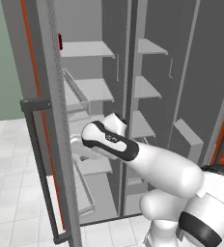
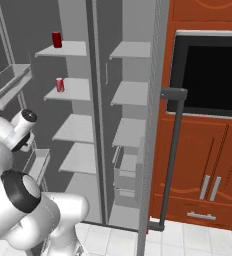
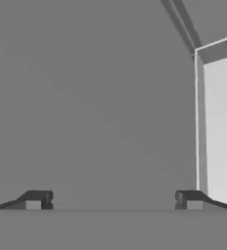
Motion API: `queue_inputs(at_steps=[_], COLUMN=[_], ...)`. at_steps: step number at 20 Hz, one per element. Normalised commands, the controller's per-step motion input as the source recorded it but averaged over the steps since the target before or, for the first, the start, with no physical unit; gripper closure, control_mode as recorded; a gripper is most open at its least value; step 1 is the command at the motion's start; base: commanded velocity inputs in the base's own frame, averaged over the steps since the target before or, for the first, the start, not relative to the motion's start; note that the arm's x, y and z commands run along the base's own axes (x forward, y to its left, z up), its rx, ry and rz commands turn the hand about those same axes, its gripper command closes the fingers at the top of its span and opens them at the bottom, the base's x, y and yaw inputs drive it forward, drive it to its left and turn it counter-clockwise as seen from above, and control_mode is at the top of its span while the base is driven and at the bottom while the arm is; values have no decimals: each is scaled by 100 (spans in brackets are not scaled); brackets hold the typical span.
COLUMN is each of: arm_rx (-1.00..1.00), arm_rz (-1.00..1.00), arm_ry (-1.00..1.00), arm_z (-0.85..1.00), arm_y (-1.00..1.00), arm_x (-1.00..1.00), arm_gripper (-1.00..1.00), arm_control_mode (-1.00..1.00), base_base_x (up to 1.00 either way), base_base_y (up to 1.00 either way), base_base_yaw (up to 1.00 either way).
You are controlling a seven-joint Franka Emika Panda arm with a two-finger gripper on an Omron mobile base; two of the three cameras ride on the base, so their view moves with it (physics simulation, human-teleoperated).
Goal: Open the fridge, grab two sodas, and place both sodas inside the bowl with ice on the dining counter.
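Sodas, two small red cans, stand upright inside the open fridge [image 2: 95, 100], their long axes vertical and silver tops up. In the right base view, the upper soda [image 2: 57, 39] sits on the top shelf [image 2: 70, 49] of the left compartment, near its left edge. The lower soda [image 2: 60, 84] stands on the second shelf [image 2: 73, 90], directly below the first, white lettering facing out. In the left base view, a sliver of red [image 1: 60, 42] shows past the edge of the left door [image 1: 56, 120], level with the top shelf.

Both grey doors stand swung wide. Each carries a dark vertical bar handle; the right door's handle [image 2: 171, 155] hangs in front of reddish-brown cabinets [image 2: 208, 170] and a black oven window [image 2: 210, 77].

The white arm [image 1: 147, 161] reaches toward the inner side of the open left door at mid height, well below both cans. In the hand view, the gripper [image 3: 113, 201] is spread nearly as wide as it goes, its two dark fingertips [image 3: 36, 200] far apart. Nothing lies between them and they touch nothing. Ahead of them is a plain grey inner wall, with a pale shelf edge at the right.
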Motion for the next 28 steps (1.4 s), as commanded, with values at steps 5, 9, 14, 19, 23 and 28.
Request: queue_inputs(at_steps=[5,9,14,19,23,28], arm_rx=[0,-4,-6,-7,-17,-25], arm_rz=[1,0,0,-2,-6,-8], arm_ry=[-1,-6,-6,-12,-22,-24], arm_z=[-3,-8,-5,0,6,31], arm_y=[68,65,56,-12,-61,-71], arm_x=[-28,-29,-21,-7,-5,-6], arm_gripper=[-100,-100,-100,-100,-100,-100], arm_control_mode=[-100,-100,-100,-100,-100,-100], base_base_x=[0,0,0,0,0,0], base_base_y=[0,0,0,0,0,0], base_base_yaw=[0,0,0,0,0,0])
